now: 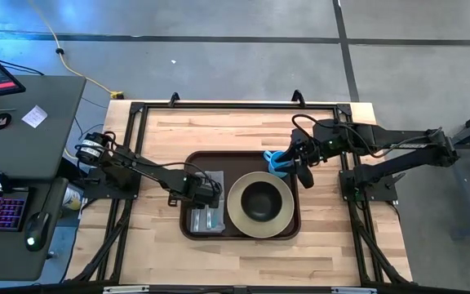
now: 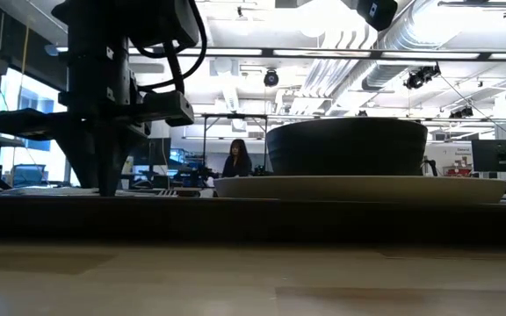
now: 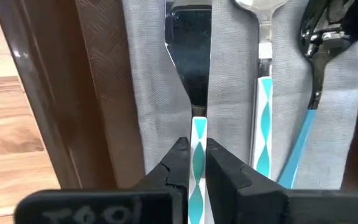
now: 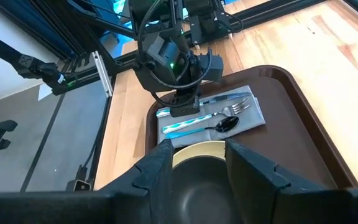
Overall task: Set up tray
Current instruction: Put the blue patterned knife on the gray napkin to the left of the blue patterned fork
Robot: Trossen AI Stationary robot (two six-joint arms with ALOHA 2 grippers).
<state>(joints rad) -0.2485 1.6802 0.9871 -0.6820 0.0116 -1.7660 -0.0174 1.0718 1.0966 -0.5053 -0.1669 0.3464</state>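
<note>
Left gripper (image 1: 206,193) is down over the grey napkin (image 1: 205,214) at the left end of the tray (image 1: 292,229); in the left wrist view my fingers (image 3: 178,163) are pinched together on the teal-and-white handle of a knife (image 3: 192,81) — blade lying flat on the cloth, close to the tray's raised rim; a fork (image 3: 261,74) sits just beside it and a dark spoon (image 3: 319,46) beyond that, all three roughly parallel; tray itself is mid-table on the wood top, long side running left to right; moving right, the beige plate (image 1: 280,219) fills the tray's right half with a dark bowl (image 1: 260,199) centred on it; low view shows that bowl sitting square on the plate; right gripper (image 1: 303,170) hangs above the tray's far right corner, fingers spread and holding nothing, a blue item (image 1: 276,160) just beside it that I can't identify; my read — cutlery placement is the step in hand, knife is the piece being set; next move calls for releasing cleanly and lifting straight up so the handle doesn't drag or skew against the fork; risk is the napkin bunching if I pull sideways.
</note>
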